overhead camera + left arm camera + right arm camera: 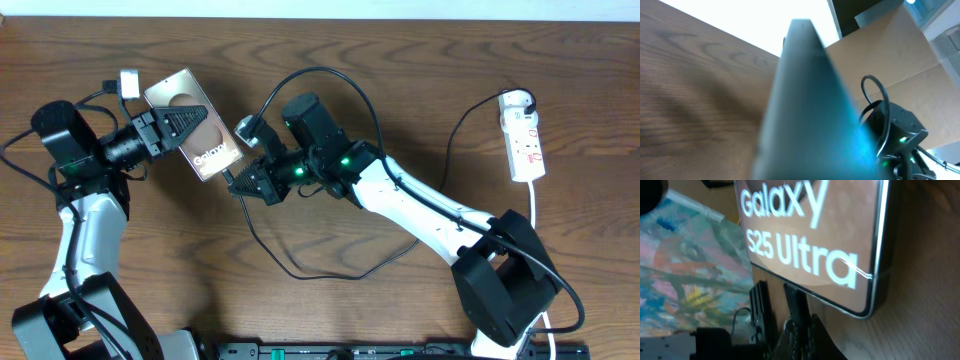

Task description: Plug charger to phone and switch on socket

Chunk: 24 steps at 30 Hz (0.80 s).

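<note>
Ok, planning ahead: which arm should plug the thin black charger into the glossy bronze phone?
Right: the right gripper pinches the charger plug at the phone's edge; the left gripper only holds the phone.

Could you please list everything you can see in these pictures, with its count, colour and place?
phone: one, bronze-brown, left of centre, held by the left gripper.
charger: one, black, cable looping across the middle of the table, plug end at the phone's lower end.
socket: one, white with red marks, far right of the table.
white cord: one, white, running from the socket toward the near edge.
small white item: one, white, beside the phone's far corner.
table: one, brown wood, under everything.
left gripper: one, black, shut on the phone.
right gripper: one, black, shut on the charger.
</note>
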Motion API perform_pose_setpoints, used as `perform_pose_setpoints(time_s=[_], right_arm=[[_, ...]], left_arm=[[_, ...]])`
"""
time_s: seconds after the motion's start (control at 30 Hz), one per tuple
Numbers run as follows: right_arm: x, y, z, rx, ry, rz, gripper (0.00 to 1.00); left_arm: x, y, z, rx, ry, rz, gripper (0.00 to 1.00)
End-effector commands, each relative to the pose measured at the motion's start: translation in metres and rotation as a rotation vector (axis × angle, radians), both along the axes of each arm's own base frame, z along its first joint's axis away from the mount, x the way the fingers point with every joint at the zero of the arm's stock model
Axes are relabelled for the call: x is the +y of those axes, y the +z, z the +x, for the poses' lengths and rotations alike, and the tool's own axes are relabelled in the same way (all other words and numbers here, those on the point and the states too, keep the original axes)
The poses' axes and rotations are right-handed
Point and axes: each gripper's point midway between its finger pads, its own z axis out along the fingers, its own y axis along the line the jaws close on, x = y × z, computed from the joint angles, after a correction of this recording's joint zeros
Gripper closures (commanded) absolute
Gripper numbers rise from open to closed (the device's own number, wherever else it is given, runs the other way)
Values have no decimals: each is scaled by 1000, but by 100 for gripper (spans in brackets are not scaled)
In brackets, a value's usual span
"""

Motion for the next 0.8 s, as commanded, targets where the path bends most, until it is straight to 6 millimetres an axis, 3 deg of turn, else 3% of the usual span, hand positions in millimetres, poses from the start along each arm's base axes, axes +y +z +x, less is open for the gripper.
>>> perform_pose_setpoints(time_s=[0.0,0.53,0.57,0.63,0.7,0.77], right_arm=[[2,40,19,-94,-69,67,99],[2,39,21,-100,-78,65,98],[2,39,21,-100,-77,65,94],[2,39,21,-100,-77,64,72],[2,39,21,-99,-77,64,59],[1,39,21,-97,-77,62,29]], left_arm=[[-19,-6,-21,10,-114,-34,92],[-19,-9,-23,16,-114,-36,92],[-19,-9,-23,15,-114,-36,93],[-19,-9,-22,9,-113,-33,93],[-18,-8,-22,4,-111,-31,93],[-17,-8,-22,-1,-107,-29,93]])
